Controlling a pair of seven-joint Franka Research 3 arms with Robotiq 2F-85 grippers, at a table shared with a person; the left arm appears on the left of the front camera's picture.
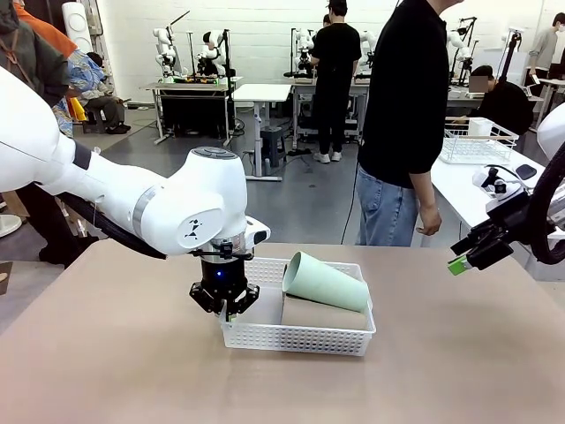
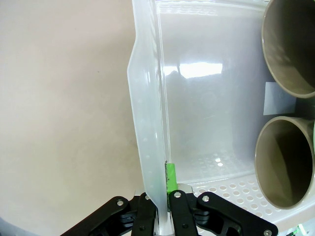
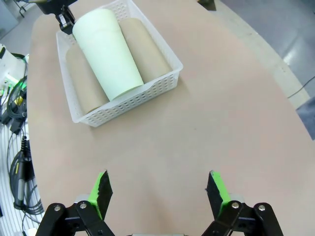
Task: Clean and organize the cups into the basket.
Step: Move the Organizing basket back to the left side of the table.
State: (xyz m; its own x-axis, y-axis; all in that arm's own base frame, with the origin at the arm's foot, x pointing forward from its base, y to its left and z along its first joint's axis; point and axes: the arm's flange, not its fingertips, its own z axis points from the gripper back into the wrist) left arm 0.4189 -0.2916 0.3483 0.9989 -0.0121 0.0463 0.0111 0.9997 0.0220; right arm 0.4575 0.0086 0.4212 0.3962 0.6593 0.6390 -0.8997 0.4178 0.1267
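1. My left pincer [image 1: 226, 306] is clamped on the end wall of the white basket [image 1: 296, 338], at its left end; in my left wrist view one green pad [image 2: 170, 178] presses the inner face of that wall while the other finger sits outside it.
2. Just inside that wall the basket floor is bare and glossy. Past it, the open mouths of the two tan-brown cups [image 2: 283, 167] face my left pincer, lying side by side on the floor.
3. The mint green cup [image 1: 325, 283] lies tilted on top of the two brown ones, its mouth raised toward my left arm and its narrow base resting near the basket's right rim.
4. My left arm's bulky white wrist [image 1: 199, 203] hangs directly above the basket's left end and blocks that corner in the front view.
5. My right pincer [image 3: 160, 191] is spread wide and holds nothing, hovering above bare table [image 3: 221, 113], well apart from the basket.
6. Beyond the table's far edge stands a person in a black top and jeans [image 1: 402, 124], one hand hanging near the edge.
7. Farther right, a white wire basket [image 1: 478, 141] sits on another table.
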